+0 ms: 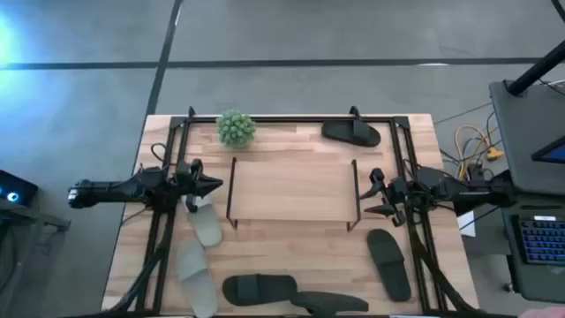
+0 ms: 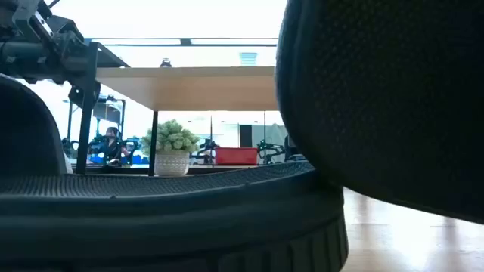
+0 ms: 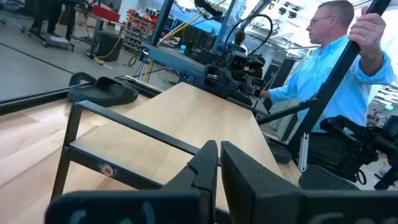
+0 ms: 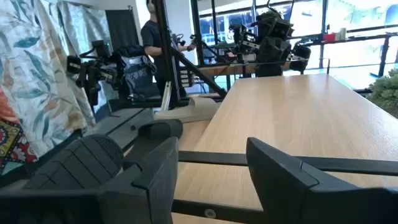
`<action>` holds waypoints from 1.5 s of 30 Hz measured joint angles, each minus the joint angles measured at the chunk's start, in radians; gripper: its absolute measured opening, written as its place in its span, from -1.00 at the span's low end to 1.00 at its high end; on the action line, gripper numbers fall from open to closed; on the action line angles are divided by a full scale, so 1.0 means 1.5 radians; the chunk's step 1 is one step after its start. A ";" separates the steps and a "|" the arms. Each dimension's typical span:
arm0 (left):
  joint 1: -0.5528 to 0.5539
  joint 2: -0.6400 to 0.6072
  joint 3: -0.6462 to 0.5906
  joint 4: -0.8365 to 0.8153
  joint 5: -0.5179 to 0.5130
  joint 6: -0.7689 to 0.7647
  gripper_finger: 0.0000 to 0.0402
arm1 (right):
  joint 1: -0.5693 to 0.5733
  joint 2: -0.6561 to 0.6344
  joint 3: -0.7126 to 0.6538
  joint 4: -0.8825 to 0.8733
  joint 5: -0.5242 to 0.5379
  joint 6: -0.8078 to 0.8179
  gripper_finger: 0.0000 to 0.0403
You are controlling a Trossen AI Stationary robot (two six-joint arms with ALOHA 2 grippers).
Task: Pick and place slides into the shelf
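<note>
- The small low shelf [image 1: 293, 190], a pale wooden rectangular board on thin dark wire legs, stands in the middle of the light wooden table [image 1: 291, 252]; its top board carries no sandal
- The left gripper [image 1: 214, 185] hangs just beside the shelf's left end, empty, its two dark fingers [image 3: 208, 163] pressed together and pointing at the board
- The right gripper [image 1: 374, 193] hangs just beside the shelf's right end, its fingers [image 4: 158, 168] spread apart with nothing between them
- Two pale grey-beige rubber slides lie left of the shelf, near the front edge of the table; one [image 1: 206, 222] sits just under the left gripper, the other [image 1: 196, 275] nearer the table's front edge
- A black slide [image 1: 259, 288] lies in front of the shelf at the front edge; a second black slide [image 1: 331, 303] lies just beside it, to its right
- A third black slide [image 1: 389, 263] lies at the front right, near the right gripper; a fourth [image 1: 351, 132] rests behind the shelf, towards the table's far right corner
- A small green potted plant [image 1: 236, 129] stands behind the shelf, towards the far left
- A person in a light blue shirt [image 3: 333, 74] stands beyond the table's right side, one hand on a dark pole
</note>
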 joint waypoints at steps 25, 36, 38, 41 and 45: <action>0.000 0.000 0.000 0.000 0.000 0.000 -0.97 | 0.000 0.000 0.000 0.000 0.000 0.000 -0.09; 0.000 0.000 0.000 0.000 0.000 0.000 -0.97 | 0.000 0.000 0.000 0.001 0.000 0.000 -0.09; 0.000 0.000 0.000 0.000 0.000 0.000 -0.97 | 0.000 0.000 0.000 0.009 0.013 0.008 -0.09; 0.000 0.000 0.000 0.000 0.000 0.000 -0.97 | 0.000 0.000 0.000 0.031 0.045 0.144 -0.09; 0.000 0.000 0.000 0.000 0.000 0.000 -0.97 | 0.000 0.000 0.000 0.088 0.114 0.299 -0.09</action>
